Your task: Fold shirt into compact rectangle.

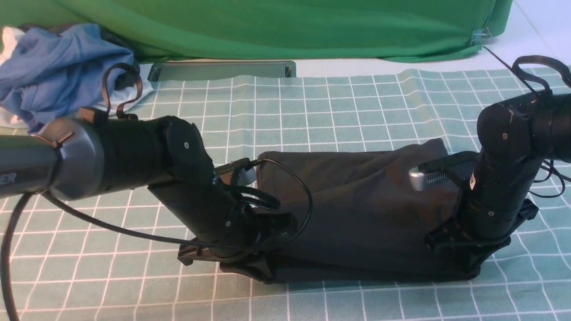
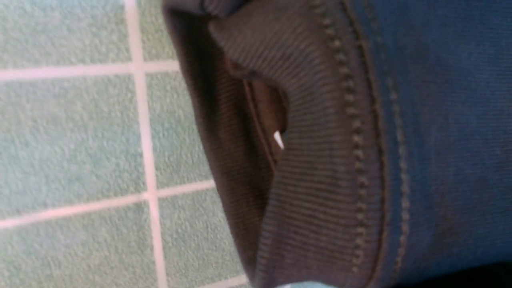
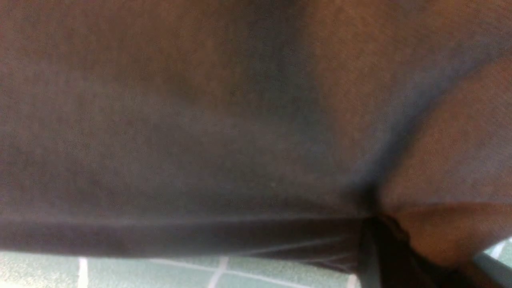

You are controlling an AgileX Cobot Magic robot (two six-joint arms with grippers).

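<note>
Black shirt (image 1: 361, 200) lying as a long folded band near the counter's (image 1: 339, 107) front edge. Left gripper (image 1: 250, 267) jaws clenched on its near edge at the ribbed collar (image 2: 312, 160). Right gripper (image 1: 468, 267) jaws clenched on the near edge.

Even daylight, blurry wrist views

Background clutter, far side of counter
Green checked cloth (image 1: 357, 102) covers counter; blue and white clothes (image 1: 53, 71) piled far left; green backdrop (image 1: 267, 26) behind; grey tray (image 1: 221, 70) at its foot.
</note>
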